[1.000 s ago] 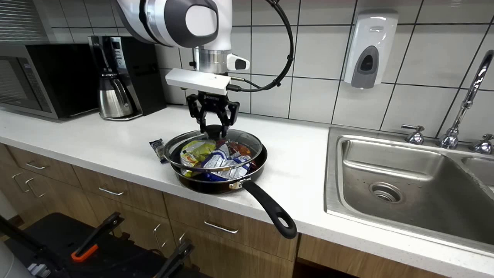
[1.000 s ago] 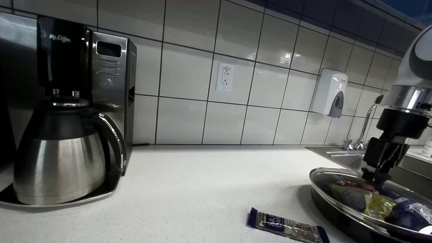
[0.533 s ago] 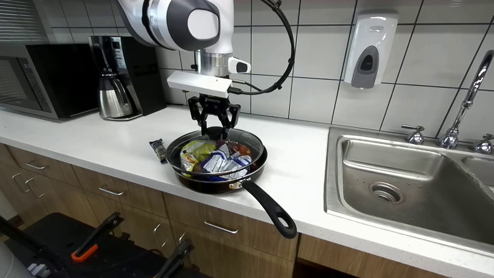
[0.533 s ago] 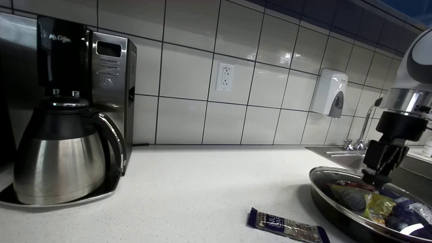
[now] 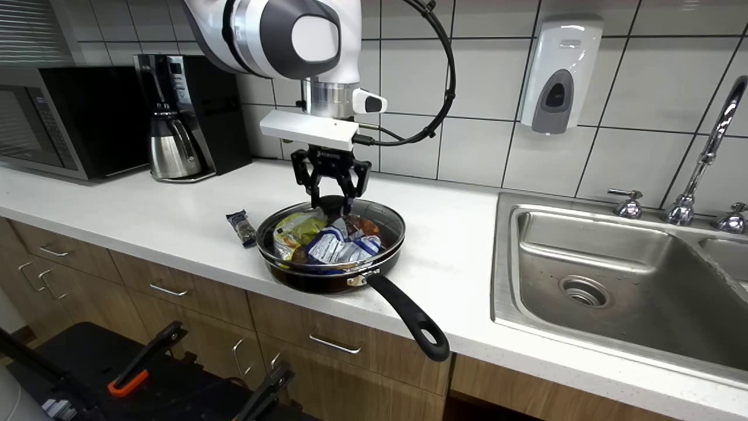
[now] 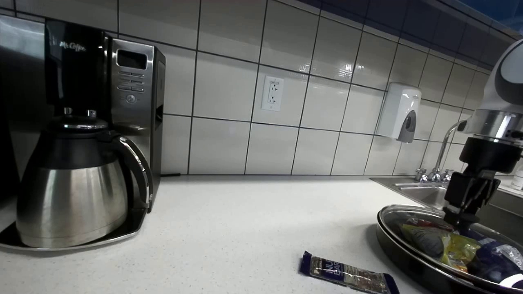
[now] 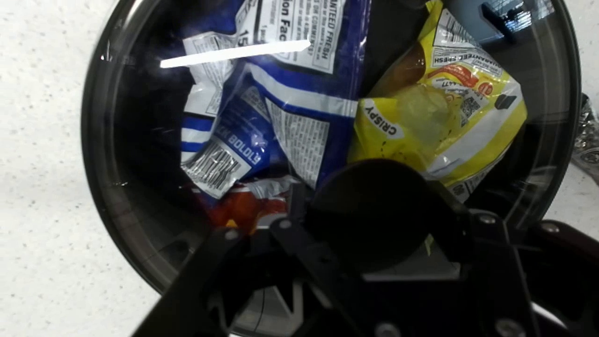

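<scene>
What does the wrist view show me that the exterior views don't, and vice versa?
Only the wrist view: "CRISPY" printed legibly on the yellow packet.
Only the exterior views: the coffee maker, the wall dispenser and the faucet.
Shared: the gripper closed on the knob of the glass lid, with that yellow packet and a blue packet below.

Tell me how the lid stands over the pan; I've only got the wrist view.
Observer: In an exterior view the rim of the lid shows above the rim of the pan; whether they touch, I can't tell.
Operator: Anything sticking out beyond my picture?
Observer: Yes, the handle, pointing toward the front edge of the counter.
Operator: And what's peeking in at my picture's edge?
Observer: A snack bar; its wrapper has dark blue ends.
</scene>
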